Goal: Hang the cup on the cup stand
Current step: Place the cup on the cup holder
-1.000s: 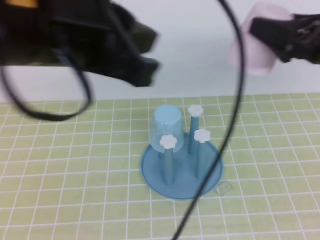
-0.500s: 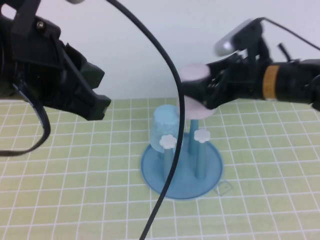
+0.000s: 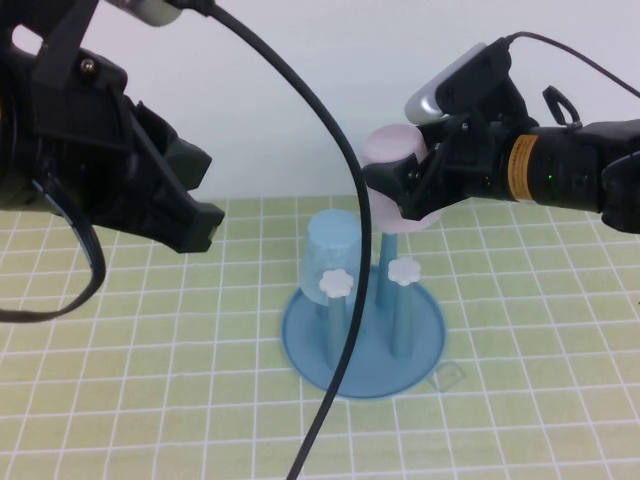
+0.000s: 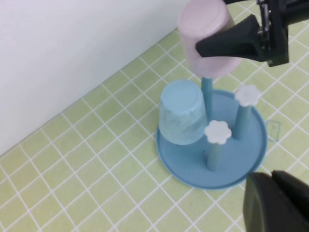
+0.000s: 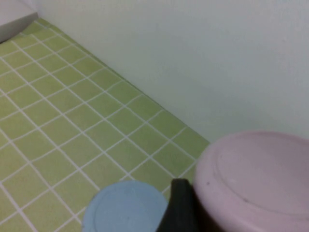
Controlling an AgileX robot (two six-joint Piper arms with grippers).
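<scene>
The pink cup (image 3: 391, 150) hangs upside down in my right gripper (image 3: 405, 187), which is shut on its sides. It sits over the back peg of the blue cup stand (image 3: 308, 352). That peg's cap is hidden inside the cup, and only its stem shows below the rim. The left wrist view shows the cup (image 4: 204, 26) above the stand (image 4: 191, 168), with a right finger (image 4: 227, 43) across it. In the right wrist view the cup's base (image 5: 260, 179) fills the corner. My left gripper (image 3: 204, 222) is shut and empty, raised left of the stand.
A light blue cup (image 3: 333, 250) sits inverted on the stand's left peg. Two front pegs with white caps (image 3: 338, 283) (image 3: 403, 271) are bare. A black cable (image 3: 335, 300) crosses in front of the stand. A white wall borders the green grid mat (image 3: 120, 380).
My right arm has swung in from the upper right and carried the pink cup down and left onto the back peg. The left arm has shifted slightly.
</scene>
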